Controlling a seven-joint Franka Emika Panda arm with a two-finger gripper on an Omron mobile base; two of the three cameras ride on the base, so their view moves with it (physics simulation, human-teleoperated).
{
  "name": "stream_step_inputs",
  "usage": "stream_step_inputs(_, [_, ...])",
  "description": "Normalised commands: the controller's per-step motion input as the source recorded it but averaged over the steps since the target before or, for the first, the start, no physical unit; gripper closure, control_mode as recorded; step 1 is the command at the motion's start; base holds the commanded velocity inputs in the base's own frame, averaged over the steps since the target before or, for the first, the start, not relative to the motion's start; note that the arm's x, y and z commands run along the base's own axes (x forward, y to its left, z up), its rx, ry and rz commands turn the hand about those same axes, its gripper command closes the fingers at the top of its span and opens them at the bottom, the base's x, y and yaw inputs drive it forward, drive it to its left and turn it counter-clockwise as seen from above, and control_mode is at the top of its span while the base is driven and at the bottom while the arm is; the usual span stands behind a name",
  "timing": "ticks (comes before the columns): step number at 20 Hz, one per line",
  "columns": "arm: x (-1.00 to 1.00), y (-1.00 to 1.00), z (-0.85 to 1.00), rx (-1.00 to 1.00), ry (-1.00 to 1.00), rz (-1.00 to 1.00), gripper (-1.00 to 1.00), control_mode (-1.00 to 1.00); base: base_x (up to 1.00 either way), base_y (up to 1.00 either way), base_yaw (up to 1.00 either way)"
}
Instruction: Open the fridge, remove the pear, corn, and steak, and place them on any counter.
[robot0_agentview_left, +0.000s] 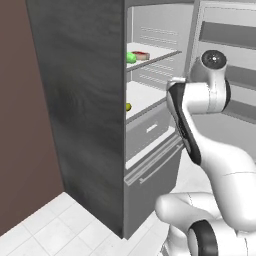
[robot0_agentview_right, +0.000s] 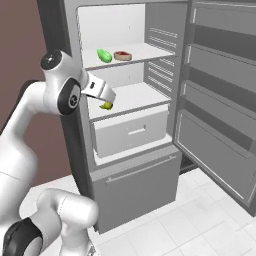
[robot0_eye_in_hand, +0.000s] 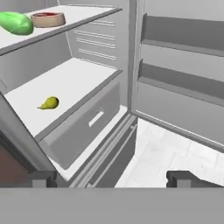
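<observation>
Inside the open white fridge (robot0_agentview_right: 165, 30), glossy green corn (robot0_agentview_right: 104, 55) beside round steak (robot0_agentview_right: 122, 55), pear (robot0_eye_in_hand: 49, 103) alone on the smooth lower shelf, gripper (robot0_eye_in_hand: 111, 178) released, jaws wide.

Pear (robot0_eye_in_hand: 49, 103) alone on lower fridge (robot0_eye_in_hand: 78, 78) shelf

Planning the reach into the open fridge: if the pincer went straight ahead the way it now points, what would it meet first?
Probably the fridge itself: the open pincer aims at the front edge beside the drawer, not the pear, which sits off to one side. Depth is unclear.
</observation>
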Motion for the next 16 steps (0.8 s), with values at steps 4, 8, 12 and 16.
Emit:
stream_step_inputs(4, [0.03,0.09,-0.74,-0.12,0.10,0.06,-1.00,-1.00,0.00,0.00,0.00])
stream_step_inputs(8, [0.06,0.00,-0.24,-0.04,0.01,0.07,-1.00,1.00,0.22,-0.02,0.09])
stream_step_inputs(12, [0.00,0.00,0.00,0.00,0.00,0.00,-1.00,1.00,0.90,-0.45,0.32])
stream_step_inputs(16, [0.00,0.00,0.00,0.00,0.00,0.00,-1.00,1.00,0.94,-0.56,0.58])
